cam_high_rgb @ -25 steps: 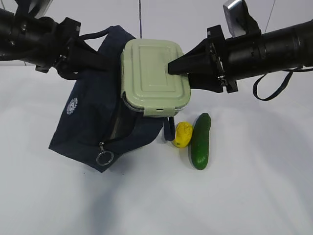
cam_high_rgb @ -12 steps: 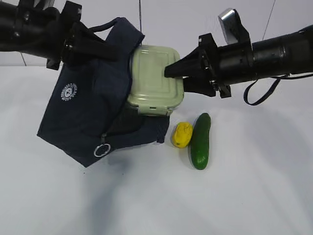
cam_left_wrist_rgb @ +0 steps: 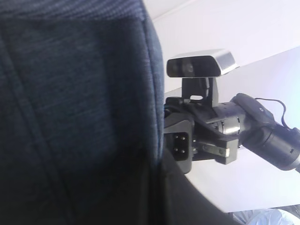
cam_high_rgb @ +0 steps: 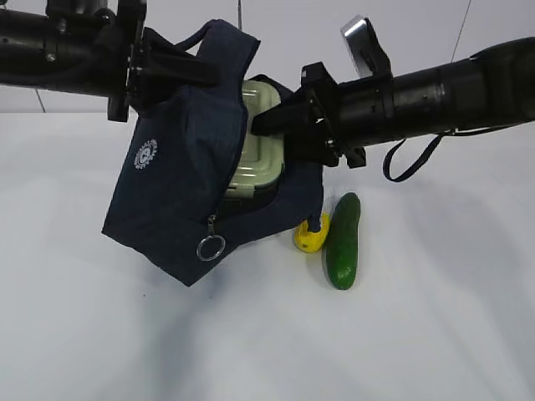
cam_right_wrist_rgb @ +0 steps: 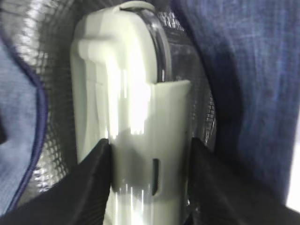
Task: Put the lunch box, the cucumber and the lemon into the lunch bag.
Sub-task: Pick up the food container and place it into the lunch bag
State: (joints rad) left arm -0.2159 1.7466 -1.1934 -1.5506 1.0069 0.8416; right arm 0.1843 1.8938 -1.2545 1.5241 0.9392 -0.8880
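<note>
The navy lunch bag (cam_high_rgb: 180, 192) hangs in the air, its mouth turned right, and its fabric (cam_left_wrist_rgb: 70, 117) fills the left wrist view. My left gripper (cam_high_rgb: 180, 68) is shut on the bag's top edge by a handle; its jaws are hidden behind cloth. The sage-lidded lunch box (cam_high_rgb: 255, 154) is partly inside the bag, on edge against the foil lining (cam_right_wrist_rgb: 47, 93). My right gripper (cam_high_rgb: 269, 123) (cam_right_wrist_rgb: 150, 147) is shut on the lunch box (cam_right_wrist_rgb: 122, 75) at its lid clip. The lemon (cam_high_rgb: 308, 237) and cucumber (cam_high_rgb: 343, 242) lie side by side on the table, right of the bag.
The zipper's metal ring pull (cam_high_rgb: 211, 248) dangles at the bag's lower front, and a white round logo (cam_high_rgb: 146, 154) is on its side. The right arm's wrist with its camera (cam_left_wrist_rgb: 201, 65) sits close beside the bag. White tabletop (cam_high_rgb: 418, 334) spreads all around.
The left gripper has raised the bag and carried it right, over the box. The right gripper has moved left with the lunch box, which now sits partly inside the bag.
</note>
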